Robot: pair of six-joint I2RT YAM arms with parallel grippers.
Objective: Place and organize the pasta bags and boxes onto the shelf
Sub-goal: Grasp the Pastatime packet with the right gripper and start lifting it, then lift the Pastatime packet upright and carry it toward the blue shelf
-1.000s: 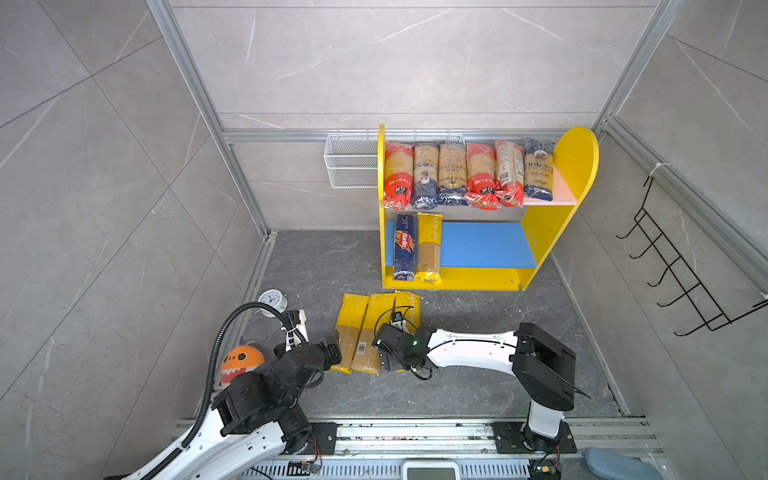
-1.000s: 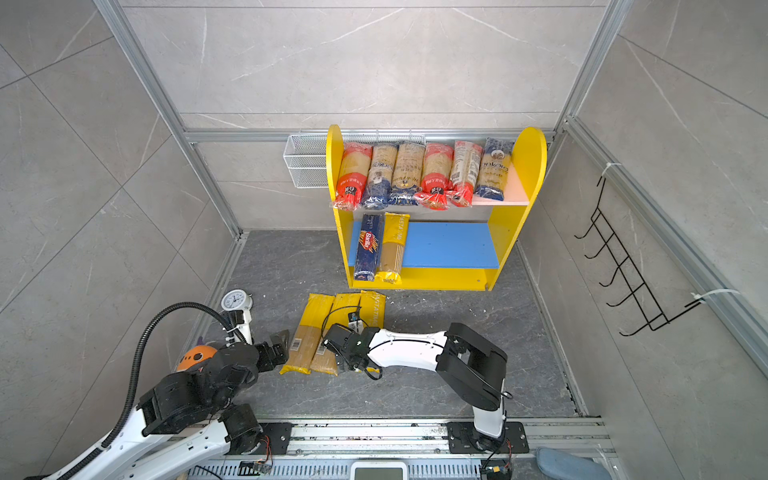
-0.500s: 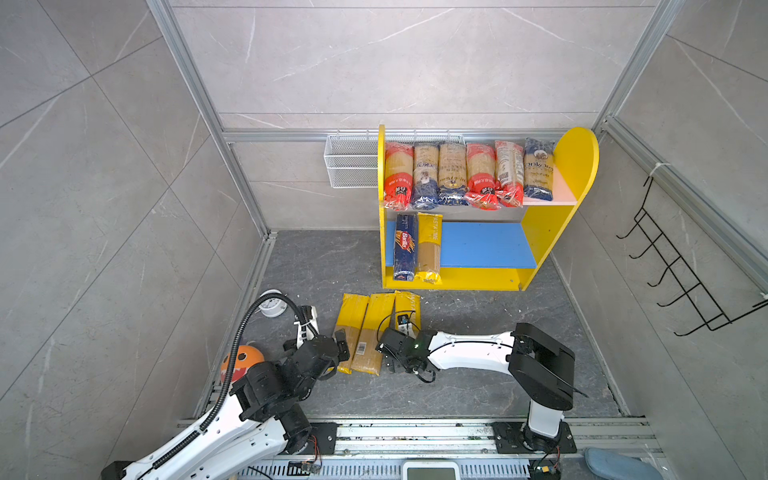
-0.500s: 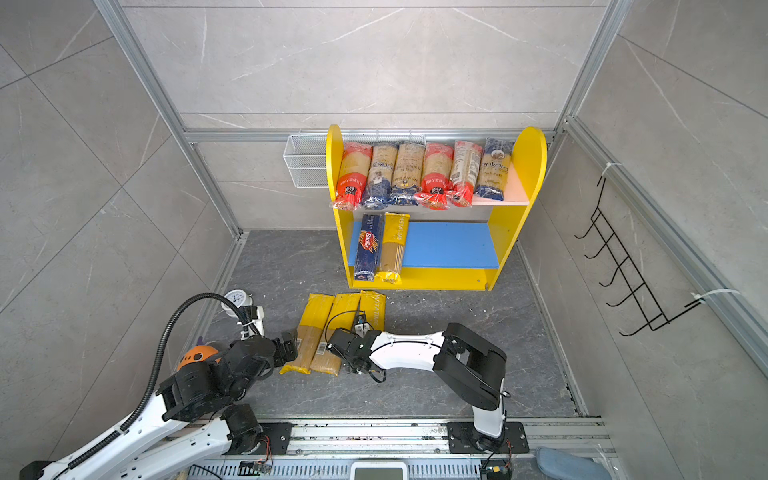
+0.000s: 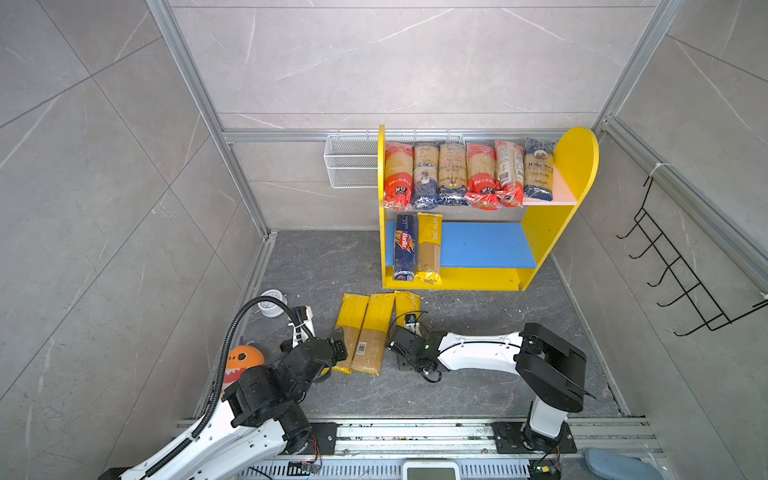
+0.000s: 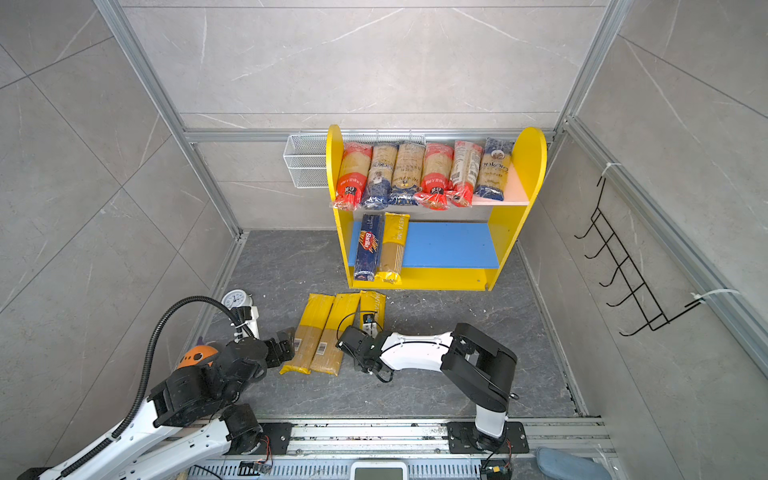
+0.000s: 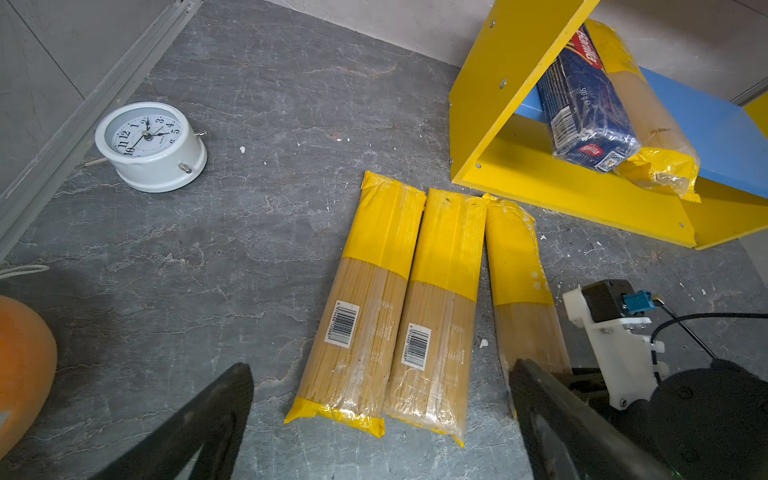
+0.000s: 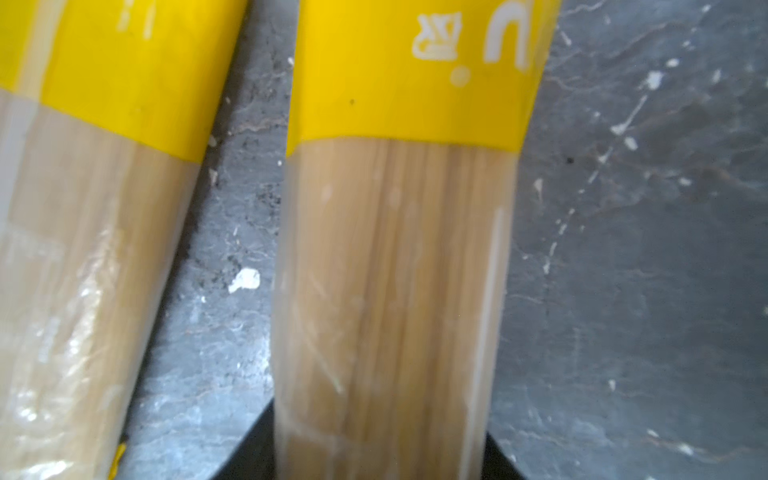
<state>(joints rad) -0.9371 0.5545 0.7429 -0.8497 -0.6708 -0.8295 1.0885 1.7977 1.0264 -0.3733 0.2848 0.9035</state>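
The shelf (image 5: pixel 545 239) has six packs (image 5: pixel 467 176) filling its pink top board (image 5: pixel 563 193) and the Barilla box (image 5: pixel 405 249) plus a yellow-ended pack (image 5: pixel 429 249) at the left of the blue lower board (image 5: pixel 482 245), so we judge the free blue stretch the goal; the rightmost yellow pack (image 8: pixel 395 270) lies on the worktop just before the shelf, our right tool (image 8: pixel 380 455) clamped on its clear near part, our left tool (image 7: pixel 382 368) gaping just beside the other two packs (image 7: pixel 386 316); we should lift it level, lest it sag. Grey tiled walls (image 5: pixel 374 62) enclose a slate-grey worktop (image 5: pixel 478 345) strewn with white crumbs
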